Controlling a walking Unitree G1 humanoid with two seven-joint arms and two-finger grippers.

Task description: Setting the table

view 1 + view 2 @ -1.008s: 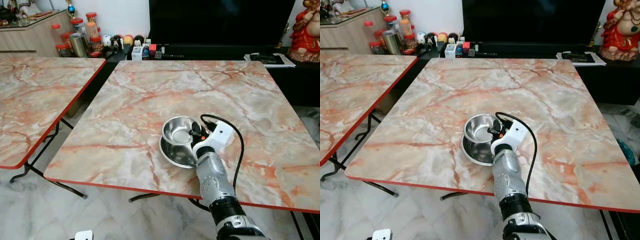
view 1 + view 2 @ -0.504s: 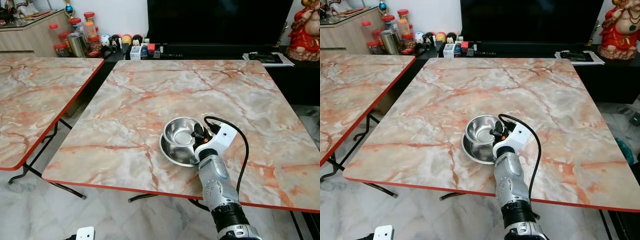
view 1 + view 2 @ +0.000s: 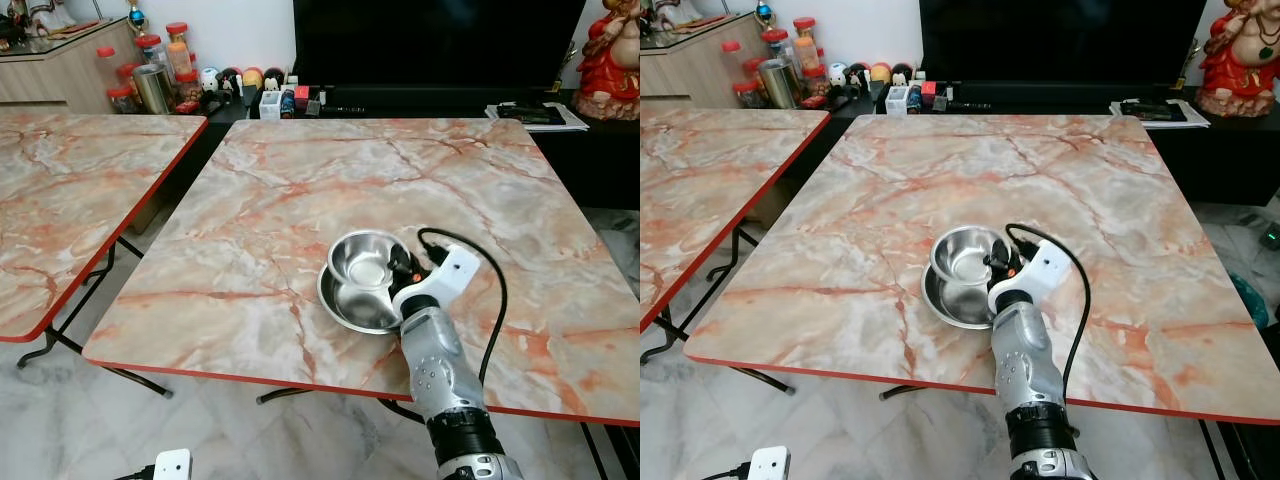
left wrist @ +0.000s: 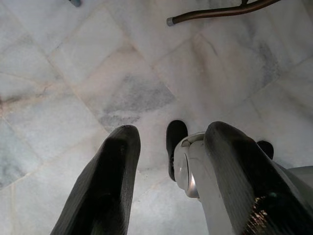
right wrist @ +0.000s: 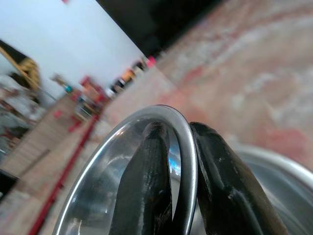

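Observation:
A small steel bowl is held up above a wider steel dish on the near part of the marble table. My right gripper is shut on the small bowl's near-right rim. In the right wrist view the two black fingers pinch that rim, one inside and one outside, with the wider dish below. My left gripper hangs open over the tiled floor, with nothing between its fingers.
A second marble table stands to the left across a narrow gap. A low black cabinet with a TV, jars and small items runs along the back. A red figurine sits at the far right. Papers lie beside it.
My right arm and the small bowl have moved only slightly. The camera view has drifted a little as well.

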